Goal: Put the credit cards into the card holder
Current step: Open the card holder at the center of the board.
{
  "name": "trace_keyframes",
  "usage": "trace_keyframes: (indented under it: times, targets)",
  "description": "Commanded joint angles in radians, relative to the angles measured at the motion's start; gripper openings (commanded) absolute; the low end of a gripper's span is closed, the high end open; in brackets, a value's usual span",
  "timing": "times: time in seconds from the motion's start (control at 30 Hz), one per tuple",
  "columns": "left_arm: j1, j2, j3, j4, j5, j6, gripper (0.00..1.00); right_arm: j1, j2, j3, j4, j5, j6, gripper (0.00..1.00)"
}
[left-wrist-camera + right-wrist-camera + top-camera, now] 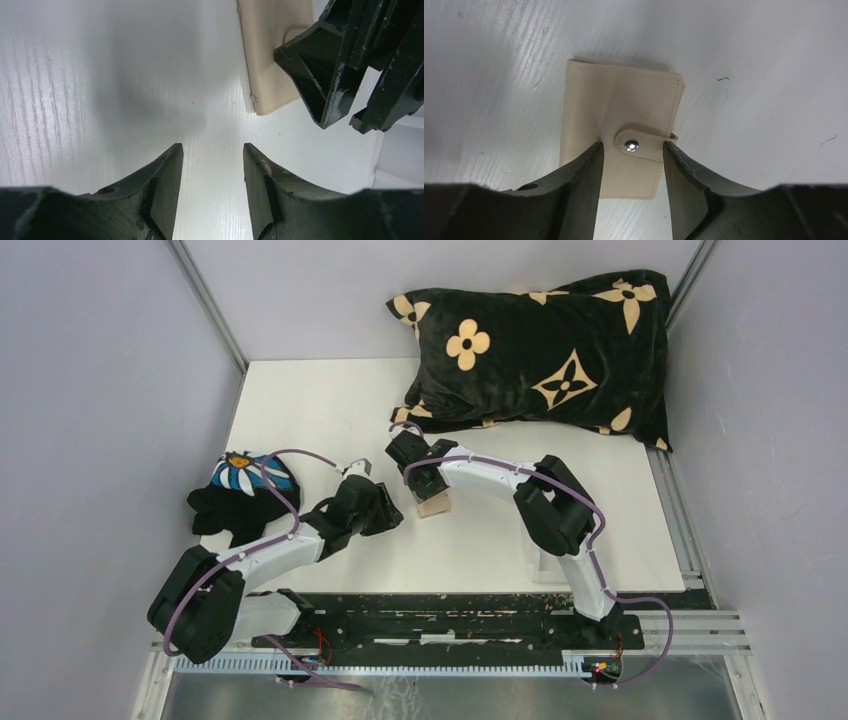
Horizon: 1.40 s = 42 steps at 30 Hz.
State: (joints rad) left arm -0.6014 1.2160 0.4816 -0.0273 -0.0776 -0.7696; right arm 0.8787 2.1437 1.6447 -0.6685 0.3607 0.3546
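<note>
Card holder (pixel 624 100) shut, right jaws above

The top camera looks down from high behind the near edge over the whole table (pixel 320 410), while both wrist cameras hang close above it (each catching the same holder (pixel 624 100)).

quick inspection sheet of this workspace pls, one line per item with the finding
surface: white table, faint grain
job's things: tan card holder lying flat and folded shut, snap tab fastened; credit cards: nothing seen
clutter: black flowered pillow at the far right; black cloth with daisy print at the left edge
grippers: left pincer open above the table beside the holder; right pincer open, fingers either side of the snap tab
cables: purple cables along both arms, off the holder
surroundings: grey walls, metal frame posts
</note>
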Motion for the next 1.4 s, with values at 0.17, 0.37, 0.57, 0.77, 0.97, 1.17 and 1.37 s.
trace_keyframes:
  times: [0.17,0.37,0.57,0.77,0.97,1.17,1.37]
  targets:
    - [0.005,0.108,0.137,0.053,-0.026,0.073,0.65,-0.030,0.012,-0.031,0.034,-0.045,-0.003,0.46]
    - [0.005,0.196,0.197,0.077,-0.031,0.107,0.69,-0.055,0.002,-0.038,0.035,-0.086,-0.004,0.38]
    - [0.005,0.279,0.232,0.103,-0.036,0.118,0.70,-0.069,-0.010,-0.041,0.031,-0.120,-0.011,0.29]
    - [0.004,0.370,0.272,0.122,-0.036,0.122,0.71,-0.081,-0.018,-0.045,0.024,-0.137,-0.019,0.25]
    - [0.004,0.441,0.315,0.086,-0.064,0.104,0.70,-0.087,-0.024,-0.038,0.008,-0.155,-0.019,0.21]
    - [-0.005,0.511,0.340,0.026,-0.081,0.074,0.63,-0.098,-0.027,-0.029,0.007,-0.178,-0.010,0.16]
    - [-0.019,0.556,0.352,-0.023,-0.091,0.064,0.58,-0.115,-0.035,-0.037,0.020,-0.216,0.017,0.14]
